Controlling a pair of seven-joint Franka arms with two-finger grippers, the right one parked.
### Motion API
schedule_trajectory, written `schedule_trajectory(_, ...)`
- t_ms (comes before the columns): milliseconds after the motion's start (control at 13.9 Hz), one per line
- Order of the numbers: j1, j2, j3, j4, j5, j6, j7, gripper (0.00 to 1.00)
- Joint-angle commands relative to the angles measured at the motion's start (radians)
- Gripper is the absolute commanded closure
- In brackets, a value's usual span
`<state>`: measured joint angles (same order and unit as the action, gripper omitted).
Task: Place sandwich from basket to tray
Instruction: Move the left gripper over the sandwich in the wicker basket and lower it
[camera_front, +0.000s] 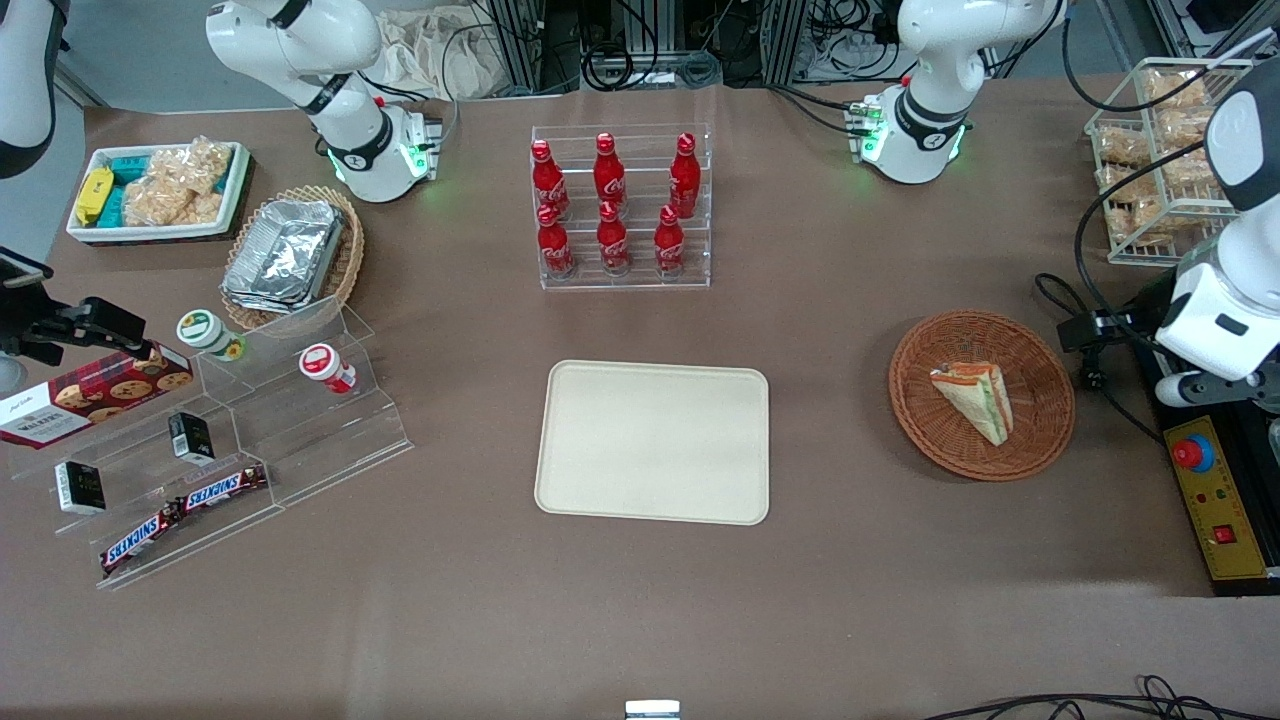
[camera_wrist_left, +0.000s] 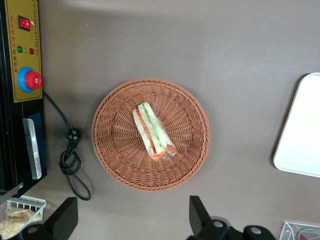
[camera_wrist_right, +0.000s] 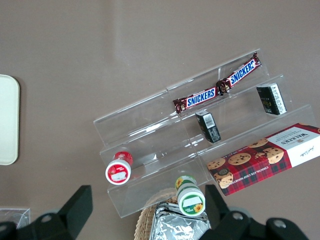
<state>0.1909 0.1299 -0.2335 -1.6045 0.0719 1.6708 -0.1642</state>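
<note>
The sandwich (camera_front: 975, 398), a wrapped wedge with orange-red and green layers, lies in the round reddish-brown basket (camera_front: 920, 420). The cream tray (camera_front: 652, 440) lies flat at the table's middle, beside the basket toward the parked arm's end, with nothing on it. My left gripper (camera_front: 1095, 328) hangs above the table beside the basket, toward the working arm's end. In the left wrist view the gripper (camera_wrist_left: 131, 217) is open wide and empty, with the sandwich (camera_wrist_left: 152, 131) and basket (camera_wrist_left: 115, 155) below it and the tray's edge (camera_wrist_left: 302, 135) showing.
A yellow control box with a red button (camera_front: 1215, 500) and a black cable (camera_wrist_left: 70, 160) lie beside the basket. A rack of red bottles (camera_front: 620, 205) stands farther from the camera than the tray. A wire rack of snacks (camera_front: 1160, 160), an acrylic stepped shelf (camera_front: 230, 440) and a tan basket of foil containers (camera_front: 290, 255) stand at the table's ends.
</note>
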Motion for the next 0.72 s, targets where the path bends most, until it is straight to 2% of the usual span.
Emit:
schedule_trajectory(0, 0.004, 0.027, -0.004, 0.037, -0.010, -0.046, -0.011, 0.00)
schedule_trajectory(360, 0.002, 0.048, -0.004, 0.044, -0.009, -0.048, -0.026, 0.00)
schedule_trajectory(649, 0.015, 0.057, 0.006, -0.082, -0.044, 0.088, -0.081, 0.00)
